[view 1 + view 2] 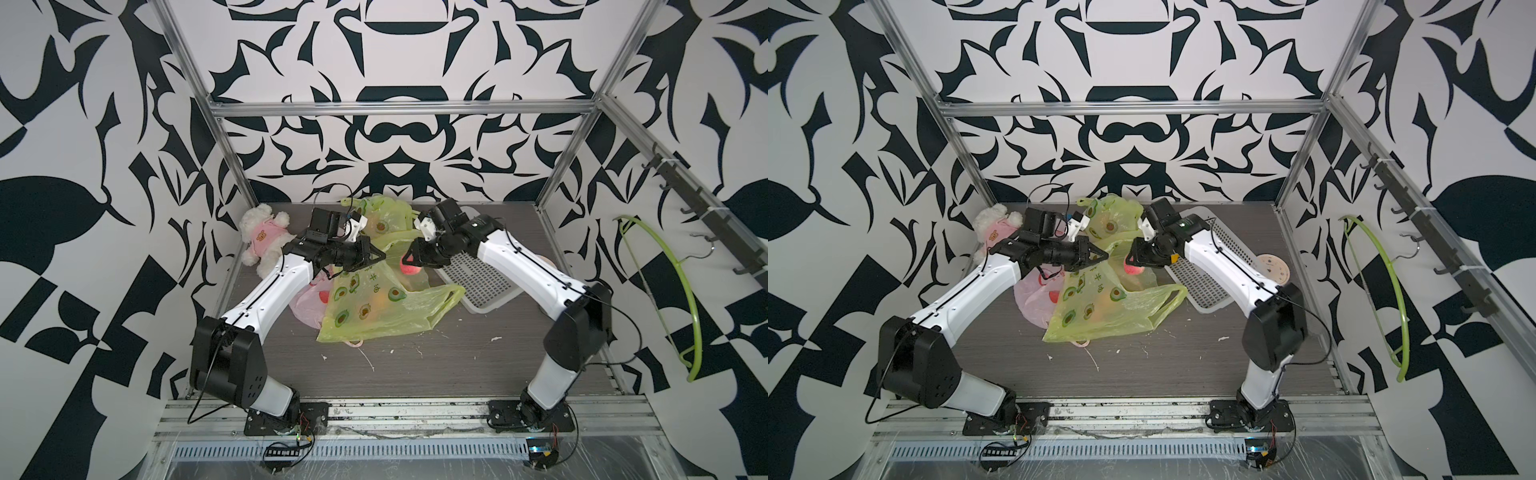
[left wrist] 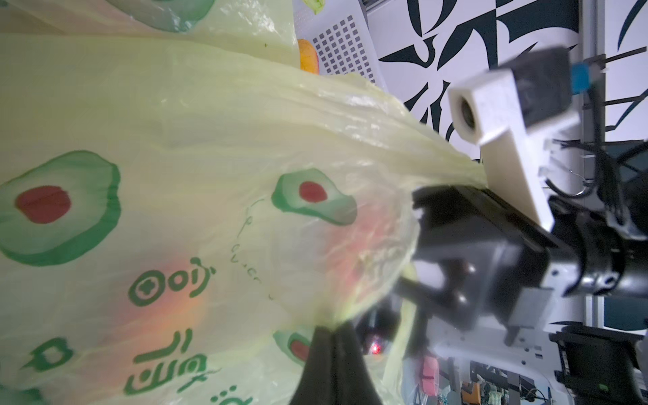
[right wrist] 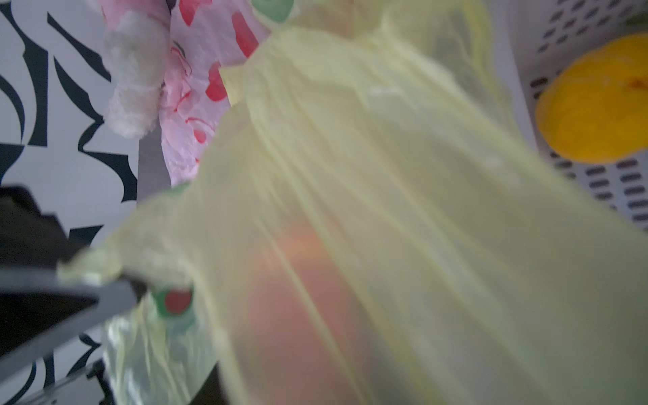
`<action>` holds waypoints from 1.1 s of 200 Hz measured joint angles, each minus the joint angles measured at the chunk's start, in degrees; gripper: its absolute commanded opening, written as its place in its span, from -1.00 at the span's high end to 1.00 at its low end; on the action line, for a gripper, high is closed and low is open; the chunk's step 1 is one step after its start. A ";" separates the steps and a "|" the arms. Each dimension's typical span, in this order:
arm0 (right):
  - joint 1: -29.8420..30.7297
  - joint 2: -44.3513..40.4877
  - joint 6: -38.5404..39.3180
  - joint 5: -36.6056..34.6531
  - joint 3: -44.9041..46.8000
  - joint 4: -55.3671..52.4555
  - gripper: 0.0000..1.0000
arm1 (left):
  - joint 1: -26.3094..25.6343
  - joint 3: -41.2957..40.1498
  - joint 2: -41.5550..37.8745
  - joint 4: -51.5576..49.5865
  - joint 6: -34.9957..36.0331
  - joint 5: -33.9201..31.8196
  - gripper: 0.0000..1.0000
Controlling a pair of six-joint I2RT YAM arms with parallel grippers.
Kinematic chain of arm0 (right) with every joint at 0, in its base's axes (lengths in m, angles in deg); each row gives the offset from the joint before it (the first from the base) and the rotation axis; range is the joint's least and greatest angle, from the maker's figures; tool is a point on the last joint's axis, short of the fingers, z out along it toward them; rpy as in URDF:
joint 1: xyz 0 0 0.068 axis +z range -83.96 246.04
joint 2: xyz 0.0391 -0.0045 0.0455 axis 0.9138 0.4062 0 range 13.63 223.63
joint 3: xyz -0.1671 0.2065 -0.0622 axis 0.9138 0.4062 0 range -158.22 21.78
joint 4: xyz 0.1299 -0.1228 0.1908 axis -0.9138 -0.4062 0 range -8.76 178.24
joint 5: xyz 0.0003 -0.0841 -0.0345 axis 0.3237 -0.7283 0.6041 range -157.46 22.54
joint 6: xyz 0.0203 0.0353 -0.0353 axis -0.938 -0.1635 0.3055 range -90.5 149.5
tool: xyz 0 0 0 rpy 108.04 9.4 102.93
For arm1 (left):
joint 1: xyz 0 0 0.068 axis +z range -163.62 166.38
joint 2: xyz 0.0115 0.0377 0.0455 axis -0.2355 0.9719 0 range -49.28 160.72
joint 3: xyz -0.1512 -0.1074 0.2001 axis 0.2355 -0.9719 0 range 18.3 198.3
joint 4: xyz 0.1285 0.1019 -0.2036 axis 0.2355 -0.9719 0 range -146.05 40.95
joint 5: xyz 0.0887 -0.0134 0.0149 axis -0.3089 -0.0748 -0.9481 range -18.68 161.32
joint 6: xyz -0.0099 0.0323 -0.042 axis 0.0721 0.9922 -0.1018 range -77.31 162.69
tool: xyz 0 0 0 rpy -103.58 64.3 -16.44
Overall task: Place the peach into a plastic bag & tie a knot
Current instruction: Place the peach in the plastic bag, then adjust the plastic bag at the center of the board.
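Centre frame: pink-red peach [image 1: 409,268] gripped by right gripper [image 1: 409,257]; left gripper [image 1: 380,257] pinched shut on translucent yellow-green avocado-print bag [image 1: 374,307].

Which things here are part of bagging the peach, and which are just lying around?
For the job:
peach
front yellow bag

Lying about:
plush toy
pink bag
back yellow bag
white tray
orange fruit
green hanger
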 measured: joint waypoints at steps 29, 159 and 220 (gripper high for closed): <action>2.01 9.20 -0.74 0.24 -8.04 0.92 -0.31 | 0.04 -0.57 -0.94 0.09 -0.59 -0.26 1.00; -5.75 -36.59 -2.36 -7.50 23.39 -2.38 -0.52 | 0.96 -0.61 -1.05 0.63 -0.79 -0.59 1.00; -9.09 -45.51 -16.81 -7.89 44.96 9.31 -0.59 | 1.01 -0.61 -1.03 0.90 -0.81 -0.55 1.00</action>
